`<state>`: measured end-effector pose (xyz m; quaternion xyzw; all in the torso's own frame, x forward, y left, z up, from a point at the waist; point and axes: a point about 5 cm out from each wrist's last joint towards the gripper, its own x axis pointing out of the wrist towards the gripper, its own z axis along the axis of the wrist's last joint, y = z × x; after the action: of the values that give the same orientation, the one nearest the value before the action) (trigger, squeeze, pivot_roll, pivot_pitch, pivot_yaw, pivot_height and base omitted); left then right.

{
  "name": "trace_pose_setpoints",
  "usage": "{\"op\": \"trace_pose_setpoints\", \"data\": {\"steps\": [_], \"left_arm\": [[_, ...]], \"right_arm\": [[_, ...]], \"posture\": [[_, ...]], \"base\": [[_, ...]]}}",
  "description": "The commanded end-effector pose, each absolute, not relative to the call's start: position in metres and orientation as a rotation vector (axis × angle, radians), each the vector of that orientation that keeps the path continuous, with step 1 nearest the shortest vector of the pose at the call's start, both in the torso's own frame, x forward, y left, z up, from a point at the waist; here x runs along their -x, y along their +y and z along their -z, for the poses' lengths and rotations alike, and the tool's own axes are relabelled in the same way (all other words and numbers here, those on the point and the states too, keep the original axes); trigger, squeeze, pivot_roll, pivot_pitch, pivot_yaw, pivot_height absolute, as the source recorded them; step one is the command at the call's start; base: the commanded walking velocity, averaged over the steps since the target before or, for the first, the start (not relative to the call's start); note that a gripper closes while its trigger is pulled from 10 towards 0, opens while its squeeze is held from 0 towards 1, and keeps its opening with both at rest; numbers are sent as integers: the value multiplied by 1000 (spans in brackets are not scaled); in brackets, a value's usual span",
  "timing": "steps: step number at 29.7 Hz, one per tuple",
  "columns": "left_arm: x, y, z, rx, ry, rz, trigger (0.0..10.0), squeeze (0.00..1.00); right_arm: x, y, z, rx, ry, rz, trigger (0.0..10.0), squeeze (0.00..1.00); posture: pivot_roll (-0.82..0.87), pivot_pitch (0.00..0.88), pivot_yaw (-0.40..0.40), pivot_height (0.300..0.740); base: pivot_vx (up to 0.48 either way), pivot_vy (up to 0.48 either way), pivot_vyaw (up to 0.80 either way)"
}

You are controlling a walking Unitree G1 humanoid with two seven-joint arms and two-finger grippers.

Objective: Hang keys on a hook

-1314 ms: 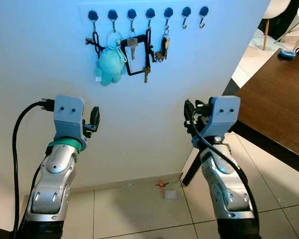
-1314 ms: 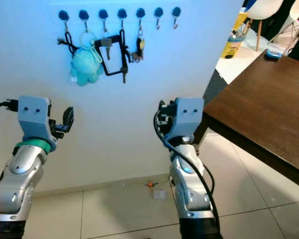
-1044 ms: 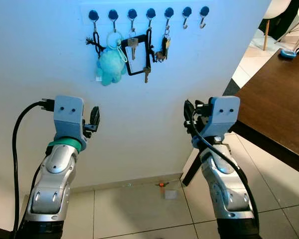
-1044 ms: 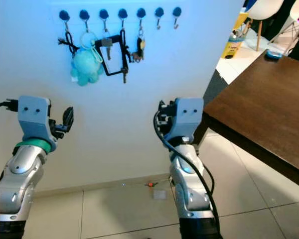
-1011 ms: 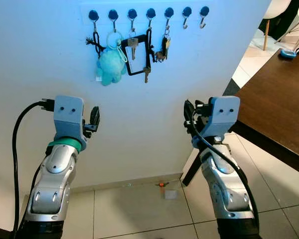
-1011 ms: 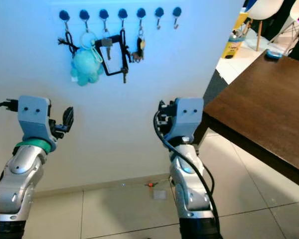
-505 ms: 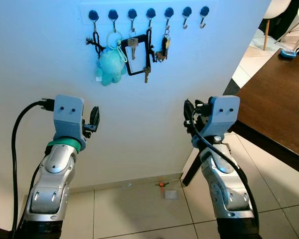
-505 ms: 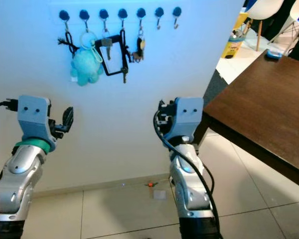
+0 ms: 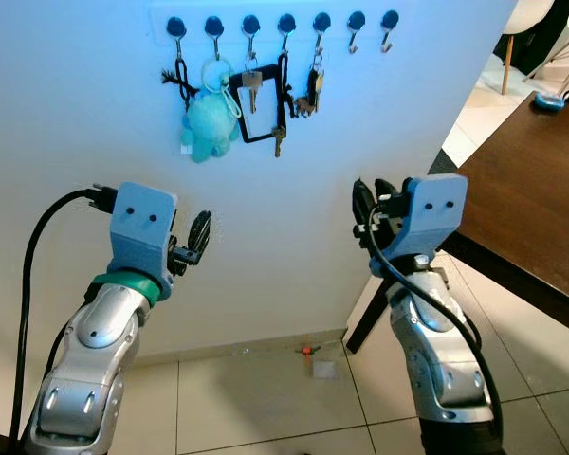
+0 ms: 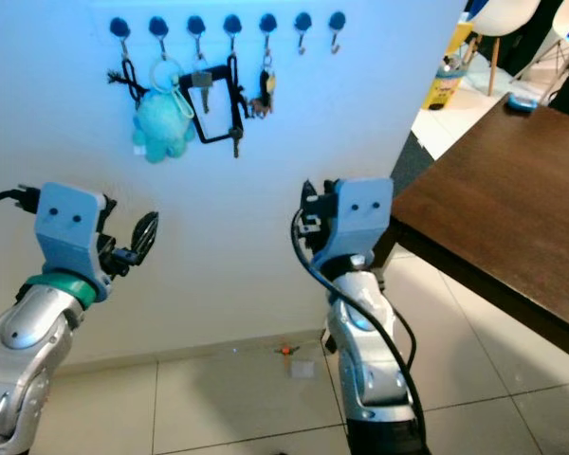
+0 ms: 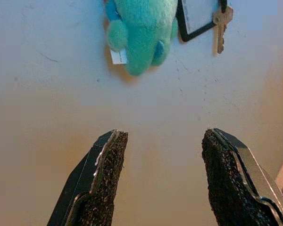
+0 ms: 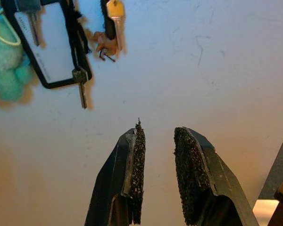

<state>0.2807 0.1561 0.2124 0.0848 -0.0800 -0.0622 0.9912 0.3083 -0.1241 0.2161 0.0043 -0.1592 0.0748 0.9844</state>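
White wall (image 9: 266, 246) ahead of me, with a rack of seven dark-knobbed hooks (image 9: 286, 26) in a row near its top; pale tiled floor (image 9: 266, 398) below, and a dark wooden tabletop (image 9: 526, 190) off to my right, with white chairs beyond it. The five hooks from my left are occupied: a black cord, a teal plush keyring (image 9: 209, 123), a silver key (image 9: 252, 85), a black strap loop with a small key at its low end (image 9: 279, 140), and a key bunch (image 9: 311, 90). The two hooks at my right end (image 9: 372, 24) carry nothing. Every set of keys I can see already hangs from the rack, long axis straight down the wall. Neither claw holds anything. My left claw (image 11: 162, 176) is raised toward the wall, spread wide, pointing at bare wall with the plush beyond its tips. My right claw (image 12: 158, 165) is also raised, fingers (image 12: 191, 162) narrow with a small gap between the pads, the key bunch and strap loop lying beyond and to its left. The rack sits well above both claws; my right arm is the nearer to the free hooks. Judgement: either the hanging is complete or no further keys are at hand here.
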Motion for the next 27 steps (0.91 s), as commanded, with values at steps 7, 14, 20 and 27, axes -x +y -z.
{"op": "trace_pose_setpoints", "data": {"steps": [7,14,20,27], "left_arm": [[-284,151,-214,-133,-138,111,10000,0],[-283,149,-215,-115,-133,109,10000,0],[-284,148,-214,-109,-130,106,10000,0],[-284,142,-213,-59,-113,124,10000,0]], "right_arm": [[-310,-125,-211,-74,-272,-144,10000,0],[-310,-125,-211,-75,-268,-148,10000,0],[-310,-124,-210,-71,-267,-152,10000,0],[-310,-123,-210,-73,-263,-156,10000,0]], "posture": [[-73,79,65,740],[-74,76,64,740],[-72,70,64,740],[-74,68,67,740]], "base": [[0,0,-229],[0,0,-800],[0,0,-800],[0,0,-800]]}}
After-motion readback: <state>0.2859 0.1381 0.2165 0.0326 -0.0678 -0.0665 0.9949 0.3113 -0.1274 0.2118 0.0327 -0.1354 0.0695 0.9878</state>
